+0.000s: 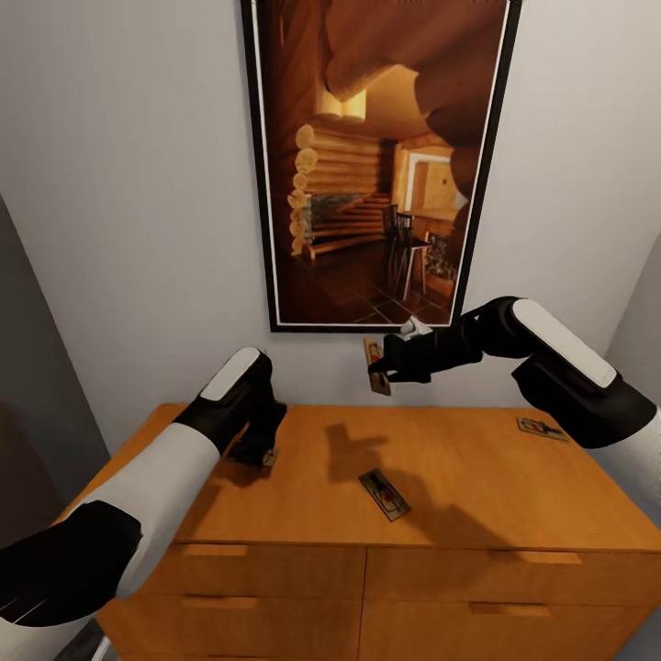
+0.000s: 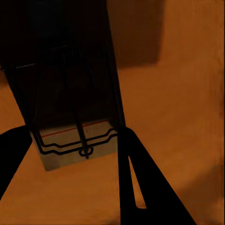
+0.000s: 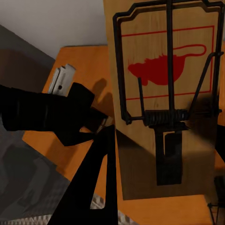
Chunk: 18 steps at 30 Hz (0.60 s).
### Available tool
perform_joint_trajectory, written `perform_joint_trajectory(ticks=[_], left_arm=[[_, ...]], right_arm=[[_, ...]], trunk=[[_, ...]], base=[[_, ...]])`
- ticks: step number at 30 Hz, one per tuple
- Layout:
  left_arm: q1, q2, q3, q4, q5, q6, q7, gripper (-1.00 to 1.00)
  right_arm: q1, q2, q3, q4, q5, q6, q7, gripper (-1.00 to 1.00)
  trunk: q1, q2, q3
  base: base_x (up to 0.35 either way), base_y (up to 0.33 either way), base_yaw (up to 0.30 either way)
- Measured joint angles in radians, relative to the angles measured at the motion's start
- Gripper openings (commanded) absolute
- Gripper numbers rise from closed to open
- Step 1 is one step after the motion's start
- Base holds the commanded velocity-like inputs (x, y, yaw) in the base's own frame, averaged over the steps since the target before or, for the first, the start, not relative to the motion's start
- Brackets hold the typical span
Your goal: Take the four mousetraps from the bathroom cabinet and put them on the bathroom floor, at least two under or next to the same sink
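Head view, right end effector [image 1: 378,371] grasping upright mousetrap [image 1: 375,366], long axis vertical, left end effector [image 1: 260,452] clamping another trap [image 2: 77,143]

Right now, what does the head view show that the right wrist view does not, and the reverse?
Head view alone: the framed picture on the wall, the cabinet's drawer fronts, and two mousetraps lying flat on the top, one in the middle and one at the right edge.

Right wrist view alone: the red mouse print and spring wire on the held mousetrap.

Both: the right tool holding that trap above the orange cabinet top, and the left arm.
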Motion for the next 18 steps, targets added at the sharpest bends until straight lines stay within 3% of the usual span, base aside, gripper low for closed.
perform_joint_trajectory(ticks=[14,18], left_arm=[[0.000,0.004,-0.010,-0.073,0.002,0.023,0.000,-1.00],[0.000,0.005,-0.011,-0.091,0.000,0.050,-0.001,-1.00]], right_arm=[[0.000,0.000,0.005,0.019,0.000,0.000,0.000,-1.00],[0.000,0.000,0.025,0.023,0.001,-0.001,-0.002,-1.00]], trunk=[[-0.054,0.098,0.044],[-0.054,0.098,0.044]], base=[[0.000,0.000,0.000],[0.000,0.000,0.000]])
